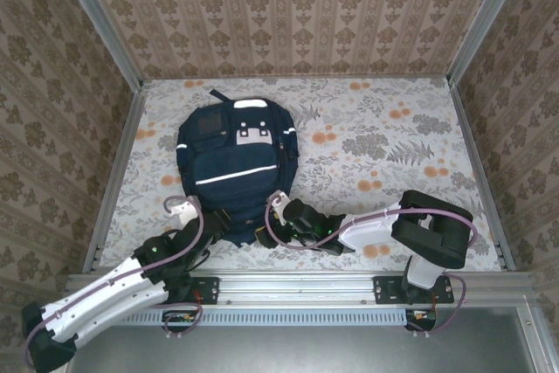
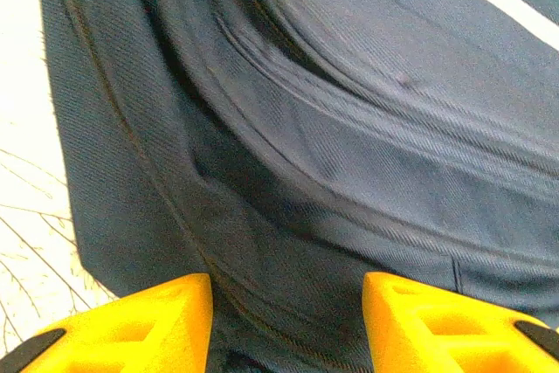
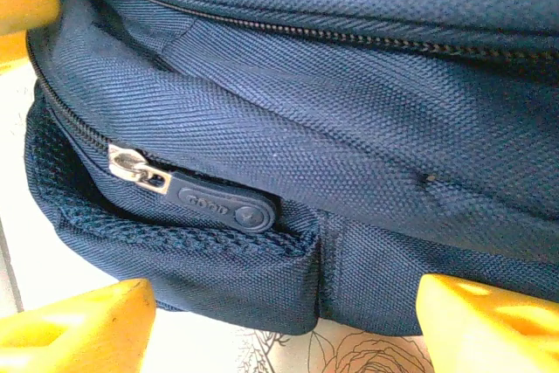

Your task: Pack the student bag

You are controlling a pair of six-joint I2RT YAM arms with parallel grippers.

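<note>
A navy bag (image 1: 234, 168) lies flat on a floral table (image 1: 393, 128), left of centre, its top toward the far wall and its bottom end close to the two arms. The left claw (image 1: 185, 210) sits at the bag's near left corner, its yellow fingers apart with dark fabric beyond them and nothing pinched. The right claw (image 1: 281, 207) sits at the near right corner, fingers wide apart and empty, facing a side zip whose black pull (image 3: 223, 207) rests above a mesh pocket (image 3: 175, 259). The zips in view look closed, and nothing to pack is visible, so the step is probably working a zip. Next, the right claw would need to close squarely on that small flat pull while the left steadies the fabric. There is open table right of the bag. The left wall and the near rail (image 1: 297, 286) are close.
</note>
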